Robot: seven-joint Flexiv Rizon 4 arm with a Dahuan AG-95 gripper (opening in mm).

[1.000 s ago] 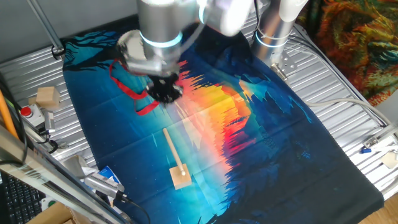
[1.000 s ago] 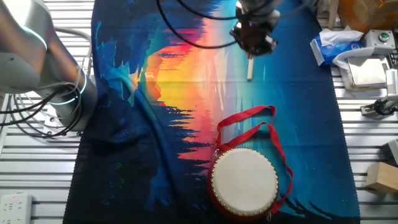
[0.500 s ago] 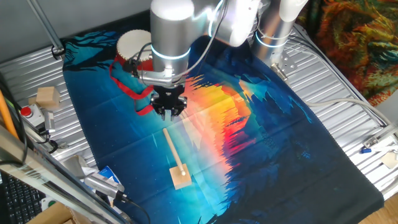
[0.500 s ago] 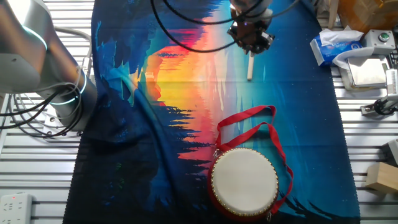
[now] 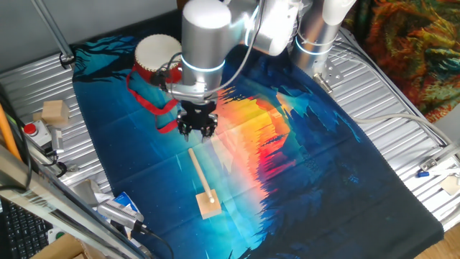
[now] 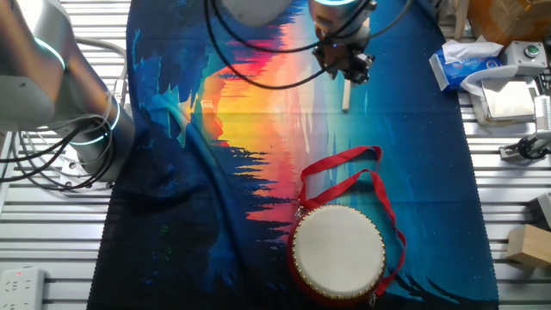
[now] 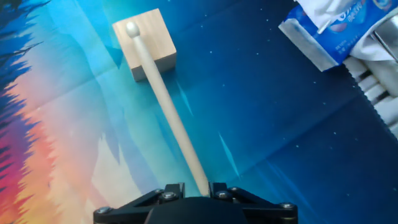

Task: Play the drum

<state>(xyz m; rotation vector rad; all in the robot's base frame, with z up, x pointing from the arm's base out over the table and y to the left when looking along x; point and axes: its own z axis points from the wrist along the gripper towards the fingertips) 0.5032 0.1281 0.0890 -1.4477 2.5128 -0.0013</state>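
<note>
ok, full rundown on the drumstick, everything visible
The drumstick is a thin, straight, pale wooden rod with a small rounded tip. It lies flat on the printed cloth, tip end propped on a small wooden block. Its butt end runs under the hand, below the fingers; they do not grip it.

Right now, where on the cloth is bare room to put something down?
The cloth is bare on the wide side away from the drum. It is crowded where the gripper hangs over the drumstick, between the drum's ribbon and the wooden block.
</note>
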